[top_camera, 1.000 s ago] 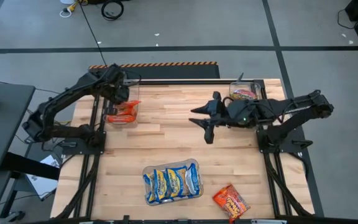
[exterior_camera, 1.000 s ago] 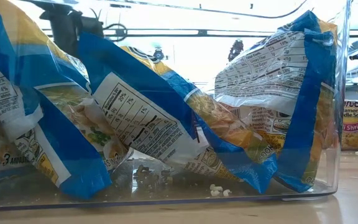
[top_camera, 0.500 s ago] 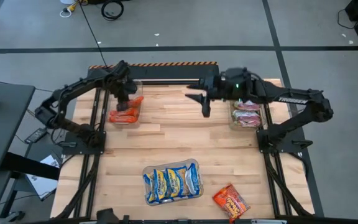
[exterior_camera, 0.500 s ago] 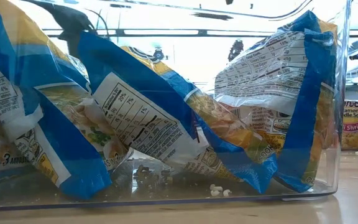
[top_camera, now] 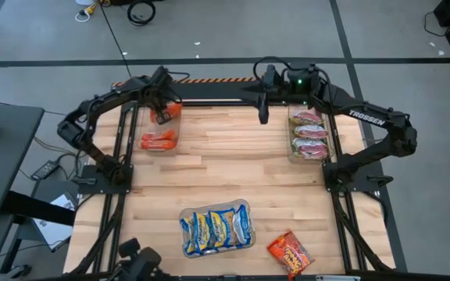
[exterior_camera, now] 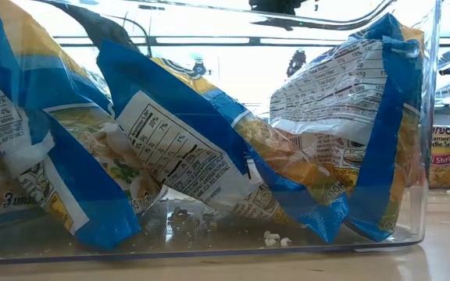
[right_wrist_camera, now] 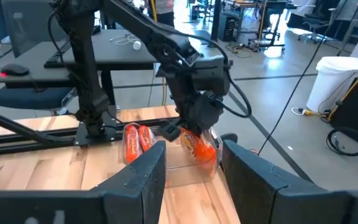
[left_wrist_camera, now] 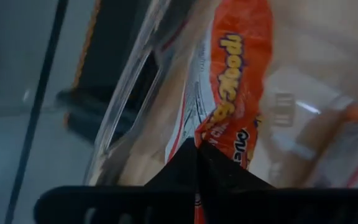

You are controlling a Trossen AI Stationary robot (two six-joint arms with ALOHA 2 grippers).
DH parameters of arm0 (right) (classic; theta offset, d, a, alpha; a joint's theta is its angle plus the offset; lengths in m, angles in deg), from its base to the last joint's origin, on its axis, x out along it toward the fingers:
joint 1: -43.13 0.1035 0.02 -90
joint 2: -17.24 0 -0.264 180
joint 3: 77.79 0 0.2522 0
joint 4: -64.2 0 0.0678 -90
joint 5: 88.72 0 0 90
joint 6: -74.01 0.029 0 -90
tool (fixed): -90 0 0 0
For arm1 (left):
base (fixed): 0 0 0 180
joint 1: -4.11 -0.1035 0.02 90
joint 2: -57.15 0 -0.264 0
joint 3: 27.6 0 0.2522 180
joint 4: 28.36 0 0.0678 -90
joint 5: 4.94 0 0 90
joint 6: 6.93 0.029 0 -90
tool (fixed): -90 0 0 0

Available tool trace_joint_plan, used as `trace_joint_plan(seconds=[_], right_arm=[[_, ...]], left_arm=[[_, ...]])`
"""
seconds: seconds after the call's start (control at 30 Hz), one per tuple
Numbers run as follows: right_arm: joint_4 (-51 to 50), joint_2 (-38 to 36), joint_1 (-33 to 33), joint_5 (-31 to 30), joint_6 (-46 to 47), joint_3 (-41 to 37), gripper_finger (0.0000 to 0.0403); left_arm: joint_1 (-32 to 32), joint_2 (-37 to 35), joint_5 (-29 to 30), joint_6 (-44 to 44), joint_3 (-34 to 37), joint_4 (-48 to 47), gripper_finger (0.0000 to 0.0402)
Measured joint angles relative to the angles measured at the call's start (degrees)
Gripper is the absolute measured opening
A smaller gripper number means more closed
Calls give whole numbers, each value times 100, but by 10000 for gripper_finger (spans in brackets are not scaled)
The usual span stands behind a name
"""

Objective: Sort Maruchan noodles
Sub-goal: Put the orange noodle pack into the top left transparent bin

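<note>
Nearest me, one orange-red packet [top_camera: 289, 253] lies loose on the worktop [top_camera: 225, 179], unsorted, beside the bin of blue-and-yellow packets [top_camera: 216, 229]. Further back, pink-green packets [top_camera: 309, 134] fill the right bin. My left tool [top_camera: 162, 117] is clenched on an orange packet [right_wrist_camera: 197, 145] above the orange bin [top_camera: 158, 139]. My right tool [top_camera: 262, 115] hangs released at the far edge.
</note>
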Motion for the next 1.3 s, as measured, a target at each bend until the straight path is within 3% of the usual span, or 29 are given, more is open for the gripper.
trace_joint_plan(seconds=[0.17, 0.27, 0.43, 0.83, 1.3], right_arm=[[-19, 0, -98, 82, -14, 0, 163], [-23, 0, -129, 99, -42, 0, 163], [-71, 0, -194, 106, -42, 0, 163], [-75, 0, -311, 132, -40, 0, 163], [-216, 0, -311, 134, 24, 0, 163]], left_arm=[[-70, 366, 1171, -433, 0, 351, 19], [-133, 459, 1489, -703, 1, 627, 25], [-290, 506, 1562, -799, 2, 770, 52], [-455, 493, 2146, -1294, -13, 955, 177], [-446, 493, 2211, -1294, -13, 993, 187]])
